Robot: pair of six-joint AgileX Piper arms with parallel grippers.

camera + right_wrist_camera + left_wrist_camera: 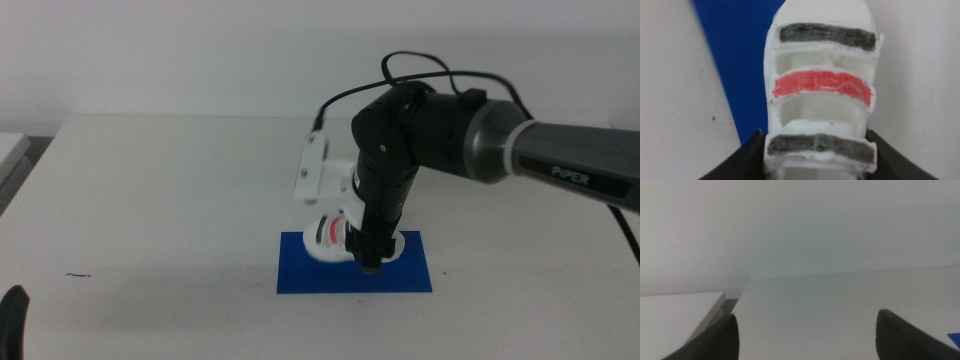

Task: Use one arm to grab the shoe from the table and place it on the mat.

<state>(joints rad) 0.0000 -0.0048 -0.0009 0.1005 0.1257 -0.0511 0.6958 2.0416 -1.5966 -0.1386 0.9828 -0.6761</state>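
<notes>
One arm (470,150) works here: reaching in from the right, it points its right gripper (369,260) straight down over the blue mat (300,275). The jaws are clamped on either side of the white sneaker (822,90), at the end nearest the wrist; two black straps and a red one run across its top. Beneath the gripper the sneaker sits at the mat's far edge, whether touching it cannot be told. The left gripper (805,337) waits high over the white table (150,200), jaws spread apart
</notes>
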